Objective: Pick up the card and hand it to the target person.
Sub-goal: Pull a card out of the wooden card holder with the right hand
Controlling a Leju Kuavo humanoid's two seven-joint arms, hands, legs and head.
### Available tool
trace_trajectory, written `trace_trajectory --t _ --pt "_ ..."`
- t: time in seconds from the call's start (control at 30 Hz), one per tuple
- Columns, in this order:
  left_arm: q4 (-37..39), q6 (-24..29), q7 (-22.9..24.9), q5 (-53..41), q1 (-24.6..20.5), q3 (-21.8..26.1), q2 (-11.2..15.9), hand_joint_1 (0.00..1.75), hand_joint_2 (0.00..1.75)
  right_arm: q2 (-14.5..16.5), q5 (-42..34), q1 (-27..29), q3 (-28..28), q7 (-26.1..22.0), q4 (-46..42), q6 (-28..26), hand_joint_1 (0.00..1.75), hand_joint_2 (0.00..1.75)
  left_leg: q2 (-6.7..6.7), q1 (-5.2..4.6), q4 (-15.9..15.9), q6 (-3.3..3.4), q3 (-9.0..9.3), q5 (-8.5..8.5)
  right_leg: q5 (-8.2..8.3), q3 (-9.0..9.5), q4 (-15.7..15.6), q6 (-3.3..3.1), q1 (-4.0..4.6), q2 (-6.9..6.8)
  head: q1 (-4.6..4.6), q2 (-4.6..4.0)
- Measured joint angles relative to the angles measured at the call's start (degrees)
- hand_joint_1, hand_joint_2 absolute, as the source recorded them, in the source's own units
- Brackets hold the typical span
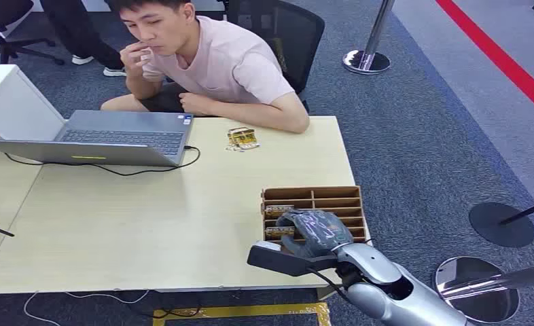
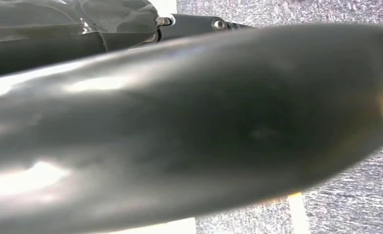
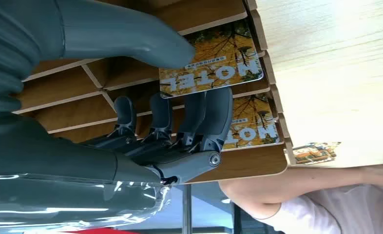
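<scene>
Right now my right robot hand [image 1: 315, 231] reaches into a brown slotted card holder [image 1: 339, 198] at the near right corner of the pale wooden surface [image 1: 149, 217]. Its thumb and fingers [image 3: 214, 117] close on either side of a yellow hotel card [image 3: 211, 66] standing in one slot. A second matching card [image 3: 253, 129] sits two slots away. Across the surface, a seated person [image 1: 210, 61] leans beside an open laptop [image 1: 115, 139], with a small stack of cards [image 1: 242, 138] near their arm.
</scene>
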Motion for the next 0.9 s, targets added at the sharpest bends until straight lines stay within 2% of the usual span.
trace_trajectory --t 0.9 --pt "0.0 0.02 0.0 0.0 0.0 0.02 0.0 0.0 0.0 0.0 -0.13 0.06 -0.82 -0.86 -0.55 -0.8 1.47 1.75 0.0 0.0 0.0 0.0 0.0 0.0 0.0 0.0 0.0 0.0 0.0 0.0 0.0 0.0"
